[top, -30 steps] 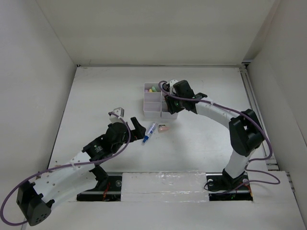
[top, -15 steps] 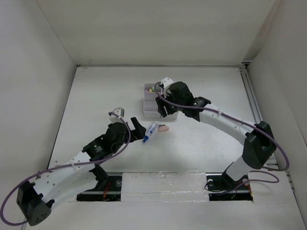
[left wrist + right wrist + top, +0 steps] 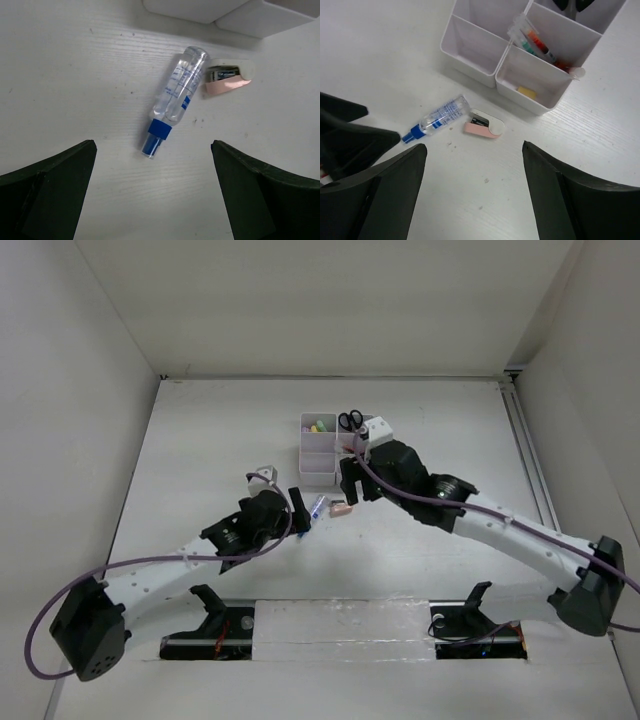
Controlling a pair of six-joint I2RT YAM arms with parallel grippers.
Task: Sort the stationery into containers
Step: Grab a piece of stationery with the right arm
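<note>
Left wrist view: the left gripper (image 3: 155, 200) is hovering low with its two dark fingers spread wide and nothing between them; just beyond it the blue-white tube (image 3: 177, 100) is lying flat on the white table (image 3: 75, 75), its blue cap pointing near and its clear end pointing far; the small pink item (image 3: 227, 80) is lying just right of that clear end, whether touching it I cannot tell; in the right wrist view the right gripper (image 3: 472, 200) is likewise standing wide open and holding nothing, hanging over the table on the near side of the tube and the pink item; farther off the white organizer (image 3: 470, 72) is sitting on the table, with the yellow eraser cube (image 3: 526, 91) resting in its near-right compartment and the pens (image 3: 535, 42) leaning in the compartment behind that; in the top external view the black-handled scissors (image 3: 350, 420) are standing in the far-right compartment and the highlighters (image 3: 318, 426) are lying in the far-left one.
</note>
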